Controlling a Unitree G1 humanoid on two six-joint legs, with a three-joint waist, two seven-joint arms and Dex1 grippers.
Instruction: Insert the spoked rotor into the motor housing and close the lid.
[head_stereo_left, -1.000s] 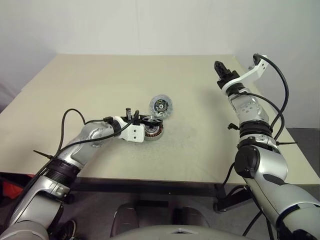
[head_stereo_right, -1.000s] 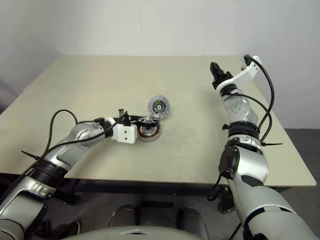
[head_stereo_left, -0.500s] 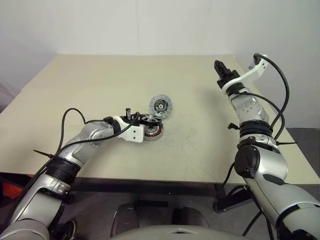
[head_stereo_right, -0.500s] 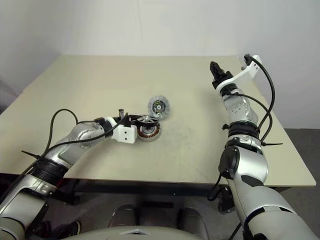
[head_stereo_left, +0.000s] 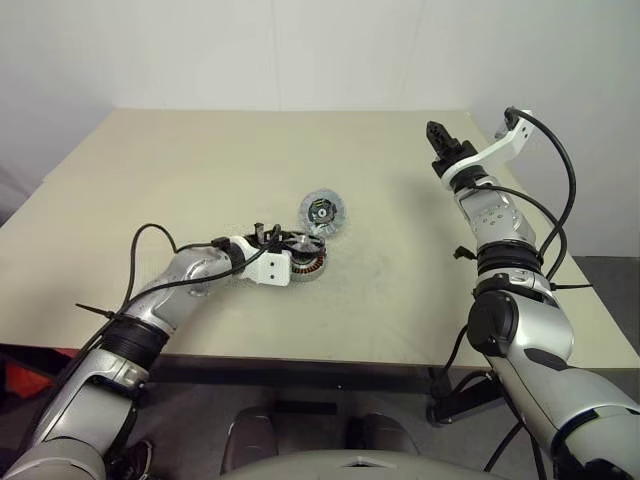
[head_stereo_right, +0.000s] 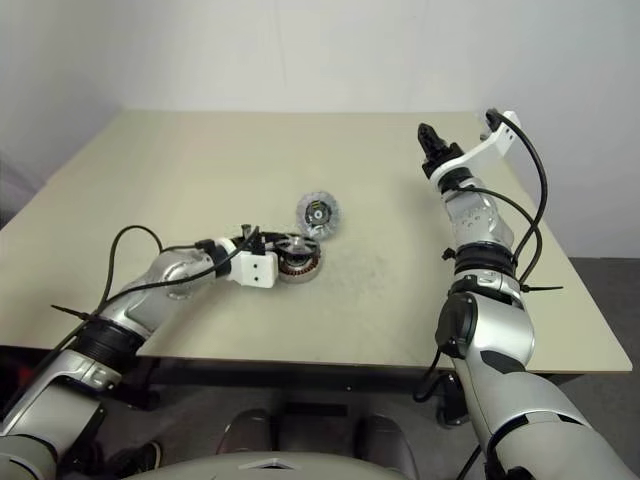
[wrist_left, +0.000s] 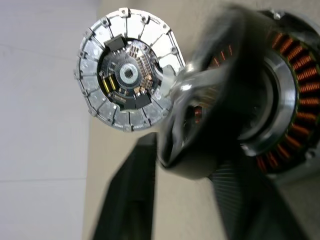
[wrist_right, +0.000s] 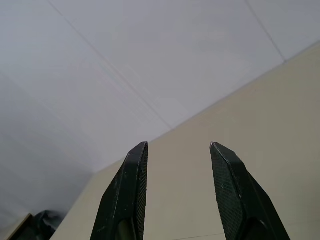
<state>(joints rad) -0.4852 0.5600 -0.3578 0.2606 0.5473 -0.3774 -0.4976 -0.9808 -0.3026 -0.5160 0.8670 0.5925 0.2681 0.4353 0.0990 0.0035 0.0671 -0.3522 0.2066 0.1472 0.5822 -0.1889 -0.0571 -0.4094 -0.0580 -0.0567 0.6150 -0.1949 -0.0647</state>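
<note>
Just left of the motor housing (head_stereo_left: 308, 266): left gripper (wrist_left: 182, 157), fingers parted, tips at the rim of the spoked rotor (head_stereo_left: 297, 243) – contact with it impossible to judge. Inside the housing: ring of copper windings, partly hidden under the rotor, which is lying tilted across the open top and smeared to a dark blur in the left wrist view, spokes unreadable. Just behind the housing: the lid (head_stereo_left: 322, 211), dark circuit side in view; touching or apart, cannot tell. Far right of the housing, raised above the table (head_stereo_left: 200, 160): right gripper (wrist_right: 177, 145) – fingers apart, nothing between them.
</note>
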